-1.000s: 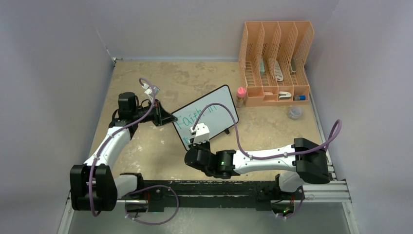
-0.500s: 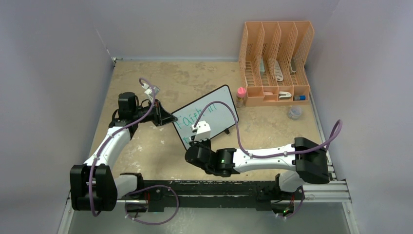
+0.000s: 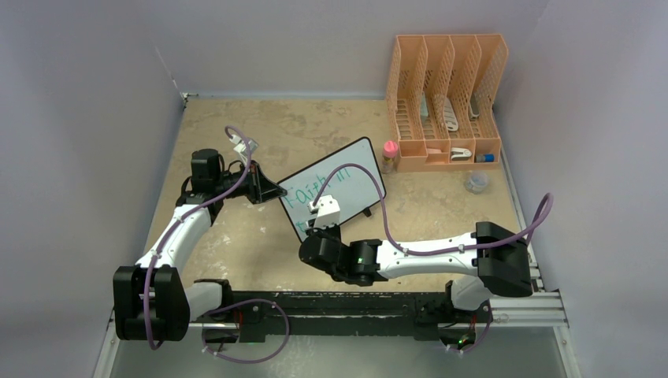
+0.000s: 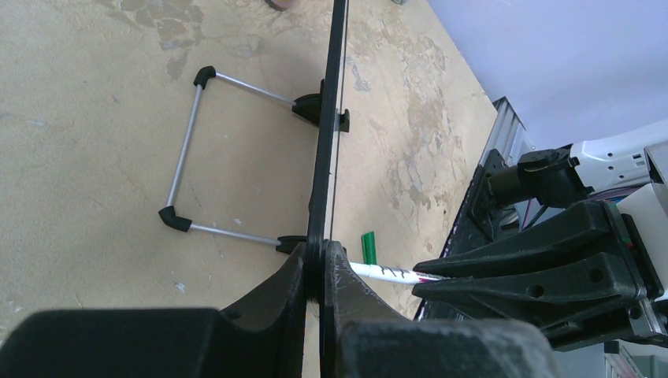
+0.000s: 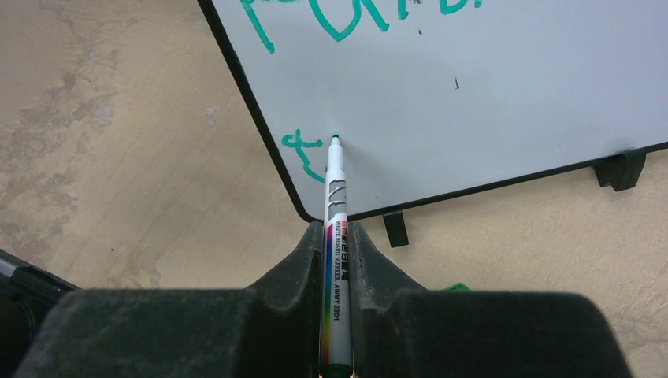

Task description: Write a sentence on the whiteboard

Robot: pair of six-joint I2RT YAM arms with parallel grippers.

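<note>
Whiteboard (image 3: 346, 185) stands tilted on the table (image 3: 236, 236), between the arms. Left wrist view: your left gripper (image 4: 321, 272) pinches its frame edge. I judge it light, stiff and tippy, so hold it there. Right wrist view: your right gripper (image 5: 337, 264) clamps a marker (image 5: 334, 181), tip touching beside the sentence (image 5: 299, 146).
</note>
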